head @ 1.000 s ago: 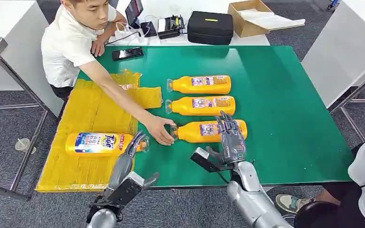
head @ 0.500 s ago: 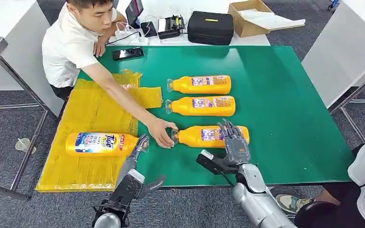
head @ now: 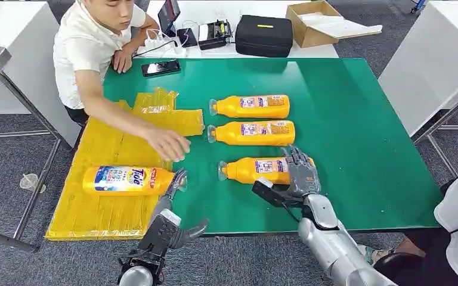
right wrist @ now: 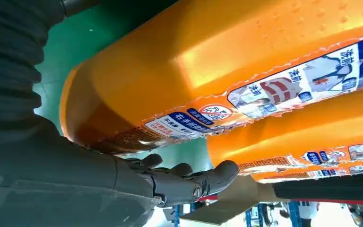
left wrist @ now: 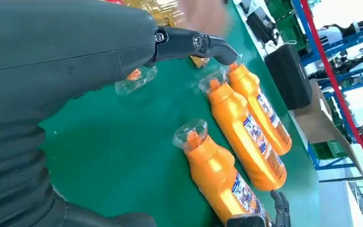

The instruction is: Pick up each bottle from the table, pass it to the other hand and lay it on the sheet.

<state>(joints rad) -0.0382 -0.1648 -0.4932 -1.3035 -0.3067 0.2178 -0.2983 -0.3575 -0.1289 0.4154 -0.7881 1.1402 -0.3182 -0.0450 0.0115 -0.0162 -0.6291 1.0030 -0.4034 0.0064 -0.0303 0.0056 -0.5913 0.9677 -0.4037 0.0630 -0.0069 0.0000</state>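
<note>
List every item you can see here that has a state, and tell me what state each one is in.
Nearest bottle: lying on the table, right hand draped over its base end.
Middle bottle: lying, untouched.
Far bottle: lying, untouched.
Bottle on the sheet: lying on the yellow sheet, cap toward the left hand.
Left hand: open, holding nothing.
Cardboard box: open.
Black case: closed.

A lab or test room: grey carpet [head: 12, 149], a green counter [head: 358, 119], white desks [head: 441, 53] with electronics [head: 214, 33], and blue racking [left wrist: 333, 80] behind.
</note>
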